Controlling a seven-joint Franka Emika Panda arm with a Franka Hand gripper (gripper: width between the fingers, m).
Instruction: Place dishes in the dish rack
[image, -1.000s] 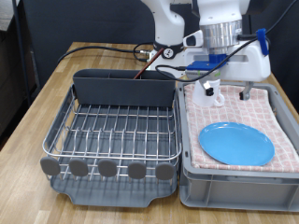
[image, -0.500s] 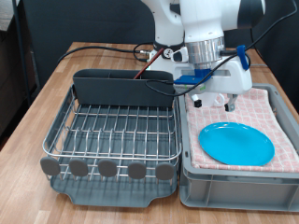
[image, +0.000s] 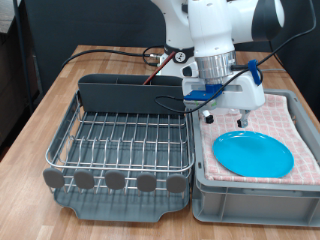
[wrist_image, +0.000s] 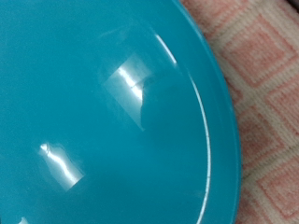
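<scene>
The round bright-blue plate (image: 254, 154) lies flat on the pink checked cloth (image: 292, 118) inside the grey tub, at the exterior view's right. My gripper (image: 225, 115) hangs just above the plate's far-left edge, fingers apart and holding nothing. In the wrist view the plate (wrist_image: 103, 112) fills most of the picture, with cloth (wrist_image: 266, 103) beside it and no fingers showing. The silver wire dish rack (image: 120, 140) with its dark grey caddy (image: 133, 95) stands at the exterior view's left and holds no dishes. The white mug is out of view.
The grey tub (image: 250, 196) stands close against the rack's side on a wooden table (image: 45, 105). Black cables (image: 110, 55) run across the table behind the rack. The robot's base stands behind the rack.
My gripper has moved towards the exterior view's left and down, from the back of the tub to just over the plate's far-left edge. The plate has not moved.
</scene>
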